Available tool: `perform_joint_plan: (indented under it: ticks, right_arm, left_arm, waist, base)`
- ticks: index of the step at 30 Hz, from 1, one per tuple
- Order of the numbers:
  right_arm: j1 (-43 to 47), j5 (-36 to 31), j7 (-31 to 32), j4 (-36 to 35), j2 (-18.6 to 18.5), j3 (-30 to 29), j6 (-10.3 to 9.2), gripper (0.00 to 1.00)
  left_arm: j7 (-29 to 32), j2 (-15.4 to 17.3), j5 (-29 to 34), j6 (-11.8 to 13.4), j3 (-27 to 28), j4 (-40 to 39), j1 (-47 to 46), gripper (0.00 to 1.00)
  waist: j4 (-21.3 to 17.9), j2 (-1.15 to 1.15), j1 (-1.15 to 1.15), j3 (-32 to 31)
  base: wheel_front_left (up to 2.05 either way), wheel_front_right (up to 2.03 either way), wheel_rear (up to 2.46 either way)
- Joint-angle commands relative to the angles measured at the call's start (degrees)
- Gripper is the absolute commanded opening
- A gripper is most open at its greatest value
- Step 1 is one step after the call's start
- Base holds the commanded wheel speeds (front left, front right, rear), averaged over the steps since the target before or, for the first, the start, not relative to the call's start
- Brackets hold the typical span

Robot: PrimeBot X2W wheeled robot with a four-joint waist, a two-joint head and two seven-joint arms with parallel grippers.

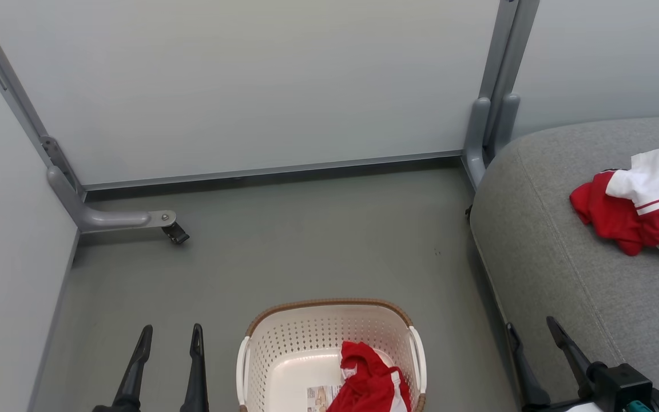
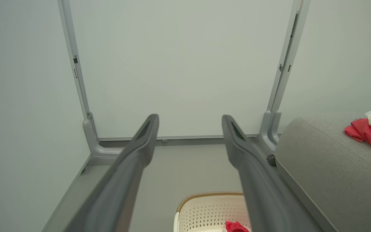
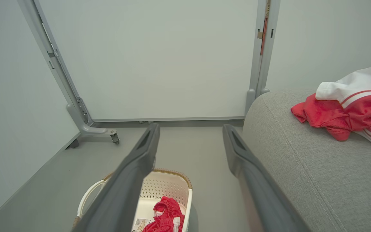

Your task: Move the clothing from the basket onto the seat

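Left claw (image 1: 172, 328) spread, left of basket (image 1: 329, 302) holding red garment (image 1: 369, 373).

The basket (image 1: 284, 355) is cream plastic, perforated, smooth with a faint gloss. Its rim (image 1: 329, 302) is brown with a woven look (real weave or moulded plastic, I cannot tell). A paper label (image 1: 321, 397) lies on its bottom. The red garment (image 1: 369, 380) inside and the red-and-white garment (image 1: 644, 206) are soft, thin cloth with a slight sheen. The seat cushion (image 1: 564, 286) is coarse-woven grey fabric, matt. The floor (image 1: 306, 252) is smooth, matt grey. The partition panels (image 1: 249, 86) are smooth and matt, framed by grey painted metal posts (image 1: 501, 68). The left gripper (image 1: 171, 328) and right gripper (image 1: 532, 323) have dark, matt, smooth fingers.
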Motion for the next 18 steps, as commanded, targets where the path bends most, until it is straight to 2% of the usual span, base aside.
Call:
perform_joint_plan:
  ticks: [1,18]
  right_arm:
    - [-0.5,0.2,0.0,-0.1,-0.1,-0.1,-0.06,1.00]
    - [-0.9,-0.2,0.0,0.0,-0.1,0.2,-0.06,1.00]
  left_arm:
    - [0.0,0.0,0.5,-0.2,0.1,0.2,0.6,1.00]
    - [0.0,0.0,-0.1,-0.5,-0.5,1.2,0.4,1.00]
  waist:
    - [-0.1,0.00,0.00,0.1]
    - [-0.4,0.00,0.00,0.9]
  base:
    - [0.00,0.00,0.00]
    - [0.00,0.00,0.00]
